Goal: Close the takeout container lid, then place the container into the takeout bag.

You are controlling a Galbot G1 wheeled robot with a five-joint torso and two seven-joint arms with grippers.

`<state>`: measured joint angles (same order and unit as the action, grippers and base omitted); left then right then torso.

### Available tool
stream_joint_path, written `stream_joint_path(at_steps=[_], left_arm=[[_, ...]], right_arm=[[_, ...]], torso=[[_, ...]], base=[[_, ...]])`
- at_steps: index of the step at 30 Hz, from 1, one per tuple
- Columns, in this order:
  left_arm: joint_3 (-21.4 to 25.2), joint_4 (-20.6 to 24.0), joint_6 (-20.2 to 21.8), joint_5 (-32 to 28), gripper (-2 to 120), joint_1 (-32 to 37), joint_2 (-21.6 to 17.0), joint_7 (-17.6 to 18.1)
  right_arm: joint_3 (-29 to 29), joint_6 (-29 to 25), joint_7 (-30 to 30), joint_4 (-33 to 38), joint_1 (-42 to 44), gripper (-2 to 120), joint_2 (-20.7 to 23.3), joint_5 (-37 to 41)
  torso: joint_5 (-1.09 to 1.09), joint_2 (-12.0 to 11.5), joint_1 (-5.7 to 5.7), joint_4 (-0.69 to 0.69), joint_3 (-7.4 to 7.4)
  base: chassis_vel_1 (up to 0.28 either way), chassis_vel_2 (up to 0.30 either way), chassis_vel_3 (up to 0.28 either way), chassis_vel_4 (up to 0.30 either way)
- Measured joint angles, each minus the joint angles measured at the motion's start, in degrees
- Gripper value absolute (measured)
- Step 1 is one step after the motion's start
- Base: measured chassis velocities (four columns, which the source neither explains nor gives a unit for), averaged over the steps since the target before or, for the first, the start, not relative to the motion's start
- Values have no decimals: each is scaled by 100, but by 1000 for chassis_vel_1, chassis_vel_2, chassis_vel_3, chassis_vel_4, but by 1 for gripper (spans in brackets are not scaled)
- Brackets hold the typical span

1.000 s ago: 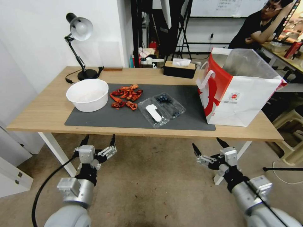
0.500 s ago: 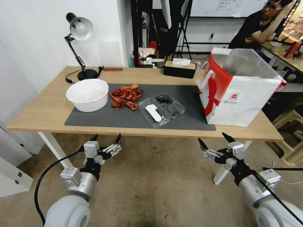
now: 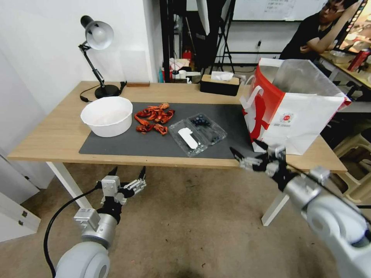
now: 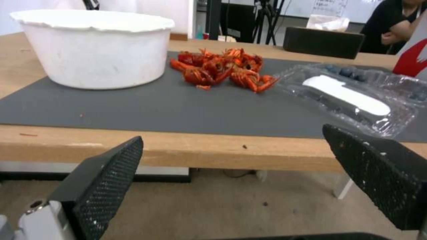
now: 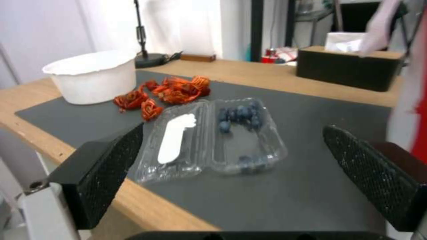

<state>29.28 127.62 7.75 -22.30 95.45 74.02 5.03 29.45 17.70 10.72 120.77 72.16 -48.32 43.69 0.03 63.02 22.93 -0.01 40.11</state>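
The container (image 3: 198,133) is lying open on the worktop's (image 3: 46,139) dark mat (image 3: 127,144), its lid (image 3: 188,138) folded flat beside the berry half, with the bag (image 3: 293,112) standing to its right. The right claw (image 3: 247,152), fingers spread and empty, is hovering at the worktop's near edge; the left claw (image 3: 125,173), also spread, is waiting below it. Closing is not yet started; next calls for catching the lid's free edge.

Takeout container (image 3: 198,133) lies open, lid (image 3: 187,138) flat, beside takeout bag (image 3: 293,108).

Wooden table (image 3: 50,139), desk lamp (image 3: 98,36), white wall, brown floor.
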Motion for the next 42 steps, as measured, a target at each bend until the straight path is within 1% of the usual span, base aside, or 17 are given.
stream_joint_path(at_steps=[2,4,6,8,10,11,13,15,16,17,19,23,24,27,28,35,42], left_arm=[[21,-26,-32,12,100,18,25,-10],[26,-29,-34,13,100,23,26,-12],[55,-50,-66,31,100,54,33,-12],[62,-55,-72,39,100,63,34,-12],[66,-70,-98,71,100,102,39,-11],[66,-70,-98,71,100,102,39,-11],[67,-89,-126,104,100,129,41,-9],[68,-91,-139,115,100,141,41,-7],[68,-91,-139,115,100,141,41,-7],[68,-91,-147,125,100,151,40,-5],[68,-94,-170,136,100,166,38,0],[62,-99,-206,153,100,201,38,7],[62,-99,-206,153,100,201,38,7],[53,-107,-232,163,100,218,39,9],[53,-107,-232,163,100,218,39,9],[32,-115,-252,172,100,232,14,11],[-15,-177,-306,227,100,255,11,11]], right_arm=[[-620,203,-318,-183,-735,100,399,510],[-802,269,-409,-229,-901,100,473,629],[-1667,551,-868,-447,-1727,100,743,1211],[-1811,599,-952,-483,-1875,100,780,1305],[-2500,876,-1359,-650,-2693,100,888,1732],[-2500,876,-1359,-650,-2693,100,888,1732],[-3212,1134,-1788,-882,-3527,100,912,2011],[-3634,1472,-2242,-1051,-4053,100,858,2158],[-3634,1472,-2242,-1051,-4053,100,858,2158],[-3904,1770,-2707,-1172,-4410,100,790,2379],[-4175,2125,-3139,-1311,-4826,100,720,2626],[-4505,2440,-3626,-1490,-5443,100,669,3203],[-4505,2440,-3626,-1490,-5443,100,669,3203],[-5089,2480,-3976,-1766,-6214,100,683,3842],[-5089,2480,-3976,-1766,-6214,100,683,3842],[-6106,2478,-4304,-2285,-7050,100,605,4471],[-6591,2468,-4741,-2550,-7505,100,416,5033]], torso=[[-7,0,0,4,0],[-4,0,0,2,0],[-3,0,0,2,0],[-3,0,0,1,0],[-3,0,-1,1,0],[-3,0,-1,1,0],[-5,0,-1,3,0],[-4,0,-1,2,0],[-4,0,-1,2,0],[-4,0,-1,2,1],[-1,0,-1,1,1],[-3,0,-1,1,0],[-3,0,-1,1,0],[-4,1,-1,1,0],[-4,1,-1,1,0],[0,1,-1,0,0],[-5,1,-1,2,0]], base=[[0,0,0,0],[0,0,0,0],[0,0,0,0],[0,0,0,0],[0,0,0,0],[0,0,0,0],[0,0,0,0],[0,0,0,0],[0,0,0,0],[0,0,0,0],[0,0,0,0],[0,0,0,0],[0,0,0,0],[0,0,0,0],[0,0,0,0],[0,0,0,0],[0,0,0,0]])
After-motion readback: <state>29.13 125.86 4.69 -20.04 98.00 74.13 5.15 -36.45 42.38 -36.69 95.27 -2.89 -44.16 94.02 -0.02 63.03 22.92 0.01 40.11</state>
